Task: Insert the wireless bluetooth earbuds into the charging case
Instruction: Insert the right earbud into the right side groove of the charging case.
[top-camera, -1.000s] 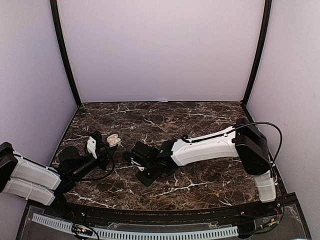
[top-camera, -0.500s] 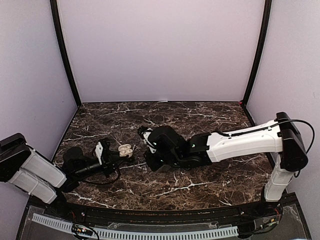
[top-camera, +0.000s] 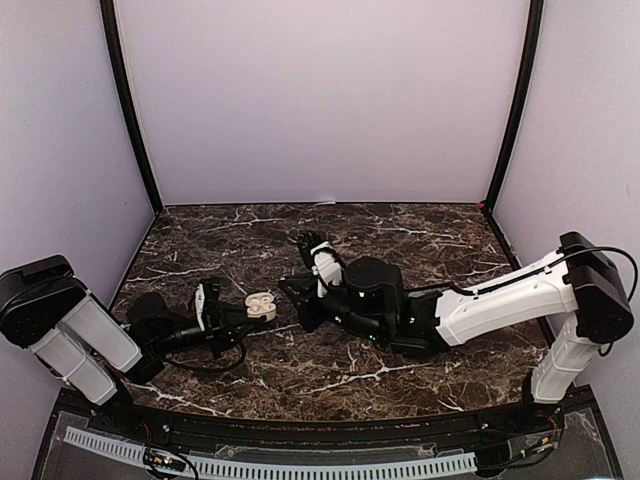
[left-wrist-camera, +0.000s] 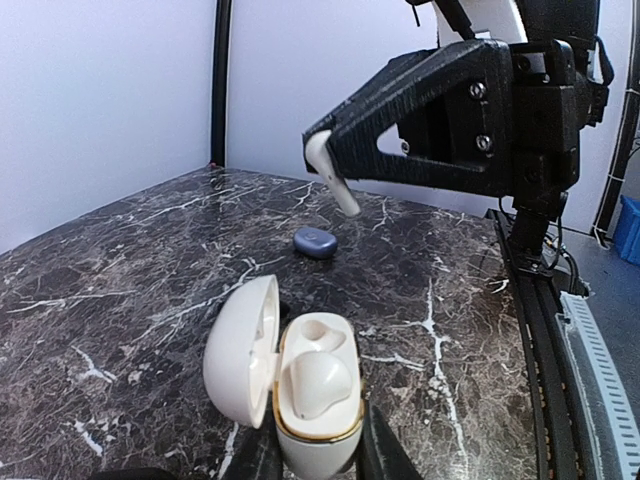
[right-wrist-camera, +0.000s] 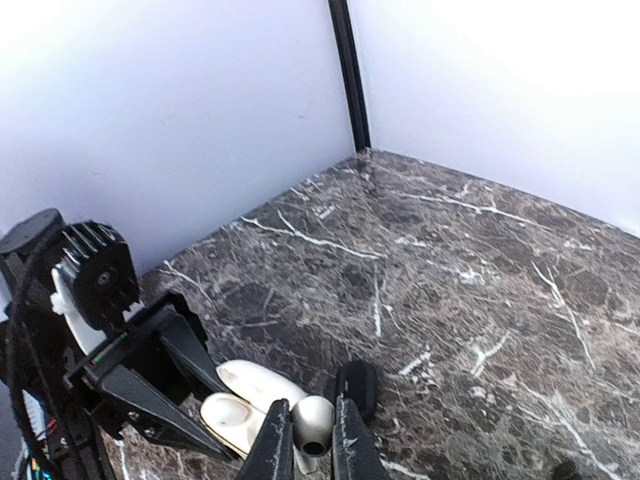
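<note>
**One earbud seated, one left to be inserted**

The dark marble worktop (top-camera: 420, 235) was seen filling the lower half of the overhead view. At the bottom of the left wrist view, the left claw (left-wrist-camera: 315, 462) was clenched on the charging case (left-wrist-camera: 312, 400), which was held open with its lid swung to the left. In the upper middle of that view, the right claw (left-wrist-camera: 328, 150) was closed on a white earbud (left-wrist-camera: 331, 180), held in the air beyond the case and apart from it. A second earbud (left-wrist-camera: 318, 385) was seated in the nearer socket, and the farther socket was judged empty. About half the task was judged done. A small bluish object (left-wrist-camera: 315, 242) lay on the worktop behind. Whether it was a bud or a case could not be told.
</note>
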